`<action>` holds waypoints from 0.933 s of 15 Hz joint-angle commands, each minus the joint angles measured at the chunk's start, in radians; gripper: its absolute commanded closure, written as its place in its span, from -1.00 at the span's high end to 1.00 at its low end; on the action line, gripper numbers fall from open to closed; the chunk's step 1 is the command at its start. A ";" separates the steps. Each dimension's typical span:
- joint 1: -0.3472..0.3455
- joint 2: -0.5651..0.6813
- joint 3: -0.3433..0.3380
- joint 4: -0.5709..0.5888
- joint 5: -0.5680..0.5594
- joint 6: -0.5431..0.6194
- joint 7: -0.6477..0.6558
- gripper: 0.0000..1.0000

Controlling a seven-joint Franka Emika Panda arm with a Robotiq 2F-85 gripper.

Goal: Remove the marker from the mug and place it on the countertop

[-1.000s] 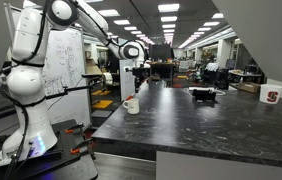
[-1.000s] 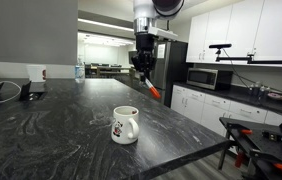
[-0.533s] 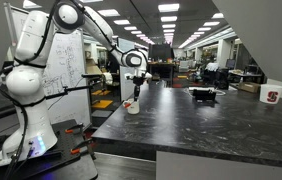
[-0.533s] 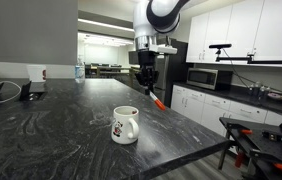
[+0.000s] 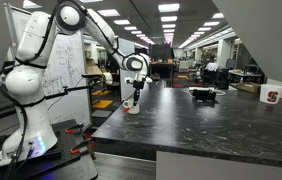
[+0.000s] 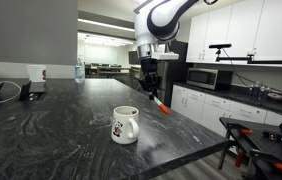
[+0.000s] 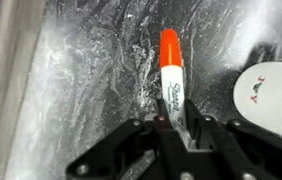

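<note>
My gripper (image 6: 152,86) is shut on the marker (image 7: 171,78), a white-bodied pen with an orange-red cap (image 6: 162,107) that points down and away from the jaws. It hangs a little above the dark stone countertop (image 6: 61,125), to the side of the white mug (image 6: 125,124) and out of it. The mug stands upright near the counter's corner and shows at the right edge of the wrist view (image 7: 273,95). In an exterior view the gripper (image 5: 134,92) hovers beside the mug (image 5: 131,105). The countertop also shows in the wrist view (image 7: 91,70).
A white cup with a red logo (image 5: 272,96) stands at the counter's far end; it also shows in an exterior view (image 6: 37,73). A black device (image 5: 203,95) lies mid-counter. The counter edge (image 7: 6,90) runs close by the gripper. A microwave (image 6: 209,78) stands on cabinets behind.
The gripper has moved down and sideways with the marker, lowering it closer to the countertop beside the mug. The mug has not moved.
</note>
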 commanded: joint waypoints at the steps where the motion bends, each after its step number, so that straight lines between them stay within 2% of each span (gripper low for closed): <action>1: 0.002 0.000 -0.007 0.001 0.008 -0.028 -0.020 -0.88; 6: 0.004 0.005 -0.013 0.001 -0.022 -0.095 -0.038 -0.88; 7: 0.003 0.004 -0.012 -0.002 -0.023 -0.096 -0.045 -0.03; 8: 0.004 0.004 -0.013 -0.004 -0.028 -0.098 -0.055 -0.02; 11: 0.006 -0.001 -0.011 -0.006 -0.058 -0.109 -0.097 0.43; 14: 0.023 -0.024 -0.013 -0.015 -0.082 -0.091 -0.058 0.87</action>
